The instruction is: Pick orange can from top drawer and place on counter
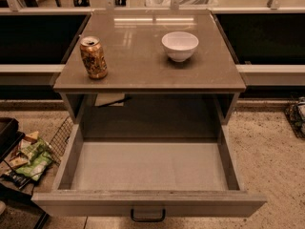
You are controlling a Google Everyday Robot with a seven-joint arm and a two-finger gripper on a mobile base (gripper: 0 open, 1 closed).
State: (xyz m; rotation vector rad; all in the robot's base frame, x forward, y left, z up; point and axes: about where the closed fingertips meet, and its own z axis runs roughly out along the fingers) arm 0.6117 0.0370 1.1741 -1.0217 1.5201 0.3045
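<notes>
Standing upright on the counter [143, 68], the orange can [93, 57] has its long axis vertical, with the silver top and pull tab facing up. It sits near the front left corner, well apart from the white bowl [180, 46], which is further back and to the right. The print on the can's side is too small to read. Below, the top drawer [147, 168] is pulled out with its pale floor in full view, and its dark handle [147, 217] almost touches the bottom edge of the view. A pale sheet [110, 99] in the shadowed recess under the counter is too dim to identify. Snack packets [29, 157] lie at the left. The gripper is outside the view, so its hold cannot be seen.
</notes>
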